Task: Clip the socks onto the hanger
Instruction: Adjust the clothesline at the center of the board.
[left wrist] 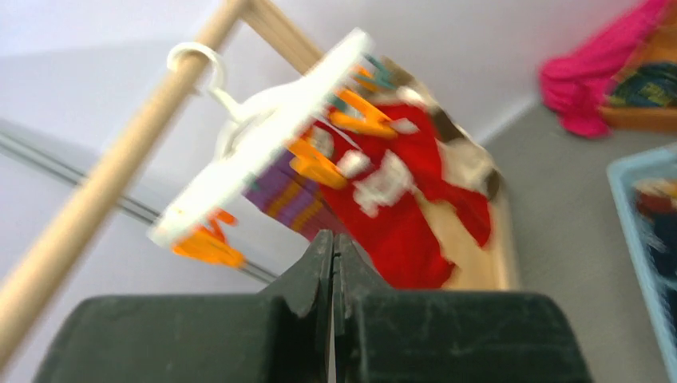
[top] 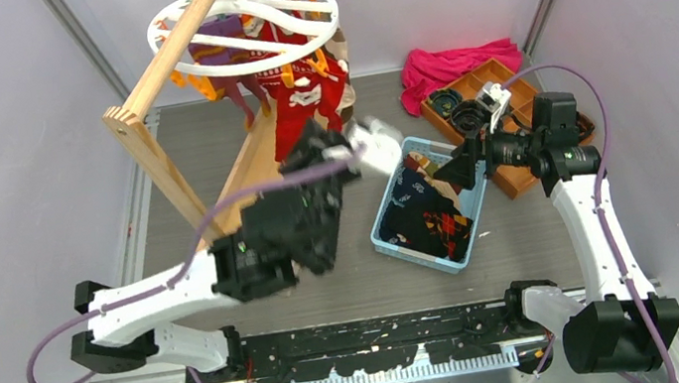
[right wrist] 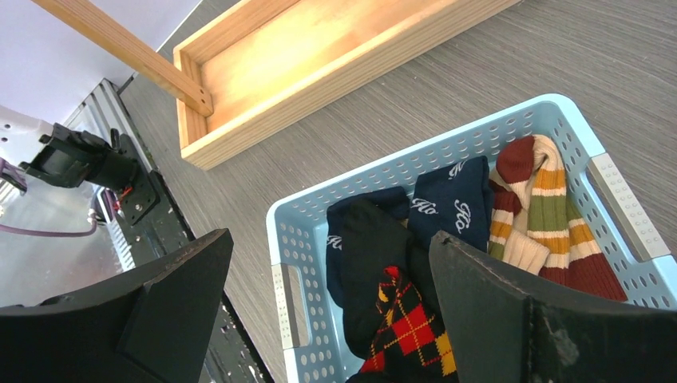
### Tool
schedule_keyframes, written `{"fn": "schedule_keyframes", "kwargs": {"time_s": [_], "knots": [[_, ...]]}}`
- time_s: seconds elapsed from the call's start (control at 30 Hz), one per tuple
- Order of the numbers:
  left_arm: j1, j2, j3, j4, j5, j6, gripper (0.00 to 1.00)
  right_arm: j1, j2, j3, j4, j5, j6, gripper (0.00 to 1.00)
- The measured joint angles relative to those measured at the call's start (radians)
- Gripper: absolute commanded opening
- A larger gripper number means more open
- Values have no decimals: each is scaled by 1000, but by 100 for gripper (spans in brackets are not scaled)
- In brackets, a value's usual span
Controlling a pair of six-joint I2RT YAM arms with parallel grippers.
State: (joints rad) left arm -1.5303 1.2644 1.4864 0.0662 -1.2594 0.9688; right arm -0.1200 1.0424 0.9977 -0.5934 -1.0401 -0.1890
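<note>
Socks (right wrist: pixel 451 211), navy, black, argyle and striped, lie in the blue basket (right wrist: pixel 511 128); left jaws closed, right jaws spread.

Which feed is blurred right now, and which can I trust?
Left wrist: motion-blurred, the round clip hanger and red sock smeared; only the shut left claw is crisp. Right wrist: sharp on the blue basket and its socks. Top external: evenly lit, mostly clear.

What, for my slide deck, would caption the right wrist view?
Open right pincer poised above a blue basket of socks, wooden tray beyond.
</note>
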Motion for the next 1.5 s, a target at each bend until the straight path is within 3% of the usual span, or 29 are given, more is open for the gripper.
{"fn": "schedule_keyframes", "kwargs": {"time_s": [0.2,0.43,0.5,0.57,0.73,0.93,1.2,1.37,1.5], "knots": [[282,83,362,-176,177,-117,0,0,-5,0,-6,-11,-1,100],[577,344,1161,-413,367,-255,0,0,-5,0,-6,-29,0,100],[592,361,1220,-413,389,-252,0,0,-5,0,-7,-32,0,100],[639,334,1186,-429,424,-264,1,0,-5,0,-7,-35,0,100],[936,273,1070,-547,495,-406,0,0,-5,0,-7,-45,0,100],[1162,222,1014,-649,586,-554,1,0,-5,0,-9,-65,0,100],[1664,155,804,-745,922,-945,1,-2,-16,0,-17,-74,-1,100],[1893,37,424,-670,1204,-1183,1,-2,-14,0,-30,-80,-17,100],[1957,-56,82,-604,1422,-1332,1,-2,-14,0,-31,-81,-20,100]]}}
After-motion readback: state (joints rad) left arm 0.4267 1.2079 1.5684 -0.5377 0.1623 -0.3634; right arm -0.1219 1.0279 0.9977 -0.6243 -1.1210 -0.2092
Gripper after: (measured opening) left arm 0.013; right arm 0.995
